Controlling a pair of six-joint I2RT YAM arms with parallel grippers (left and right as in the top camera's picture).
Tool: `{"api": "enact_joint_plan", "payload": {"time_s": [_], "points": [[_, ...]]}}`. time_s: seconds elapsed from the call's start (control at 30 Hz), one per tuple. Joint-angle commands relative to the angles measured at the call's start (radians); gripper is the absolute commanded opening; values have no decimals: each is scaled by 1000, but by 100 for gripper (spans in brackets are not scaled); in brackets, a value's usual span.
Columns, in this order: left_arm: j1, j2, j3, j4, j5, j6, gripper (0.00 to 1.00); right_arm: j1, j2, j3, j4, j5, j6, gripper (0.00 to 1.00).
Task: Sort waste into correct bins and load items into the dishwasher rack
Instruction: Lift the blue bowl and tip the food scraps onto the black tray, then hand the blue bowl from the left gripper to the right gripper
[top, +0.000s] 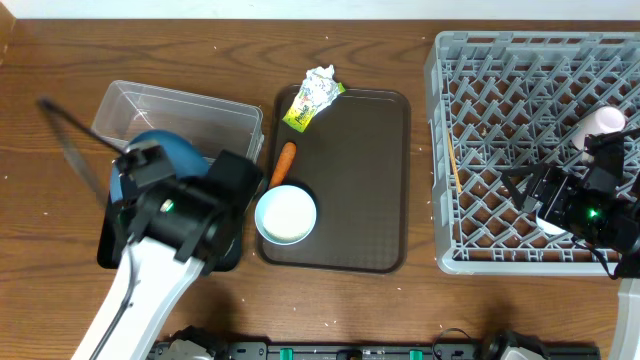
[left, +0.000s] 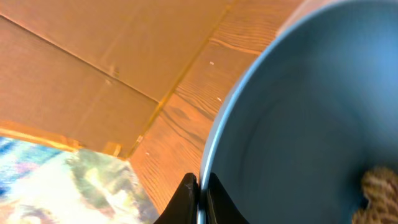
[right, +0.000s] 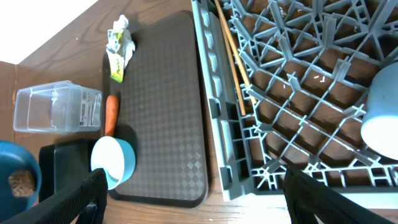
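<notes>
Two risks stand out, both left of the brown tray (top: 360, 170). There the left gripper (left: 199, 186) has its jaws pinched tight on the thin rim of the bowl (left: 298, 112). In the overhead view the bowl hangs over the tub (top: 180, 105) and the black tray (top: 105, 250). A rim pinch on so large a bowl probably gives little hold, so a quick tilt could let it swing or slip free. The lump (left: 379, 186) lies loose inside. If the bowl tips off-centre, the lump could fall into the wrong bin or onto the table.

The bowl is smooth and dark blue with a paler edge. The lump is brown and crumbly, so bits may cling. On the brown tray's left side lies the carrot (top: 284, 163), and just below it stands a cup (top: 286, 213), blue outside and white inside. The wrapper (top: 313, 97), crumpled yellow-green and white, overlaps the brown tray's top edge.

Right of the brown tray, over the rack (top: 500, 100), the right gripper (right: 194, 173) is spread wide and holds nothing. A pink cup (top: 608, 122) stands in the rack beside it.
</notes>
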Motion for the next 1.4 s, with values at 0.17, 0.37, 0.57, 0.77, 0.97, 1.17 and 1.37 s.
{"api": "enact_joint_plan", "payload": {"time_s": [0.17,0.37,0.57,0.77,0.97,1.17,1.37], "points": [[37,259,6,-67,-195,-58,6,14,-4,1,-1,-2,-18,83],[37,342,6,-119,-196,-59,6,14,-4,1,0,-2,-18,84],[37,342,6,-120,-193,-59,6,14,-4,1,0,-2,-18,84],[24,329,18,-122,-158,-91,6,14,-4,1,-1,-2,-19,84],[-94,248,163,-114,-84,-103,6,14,-4,1,10,-90,-95,85],[-279,154,279,185,301,219,6,51,-1,1,64,-198,-93,82],[-417,132,279,476,635,472,6,243,5,1,124,-212,-162,81]]}}
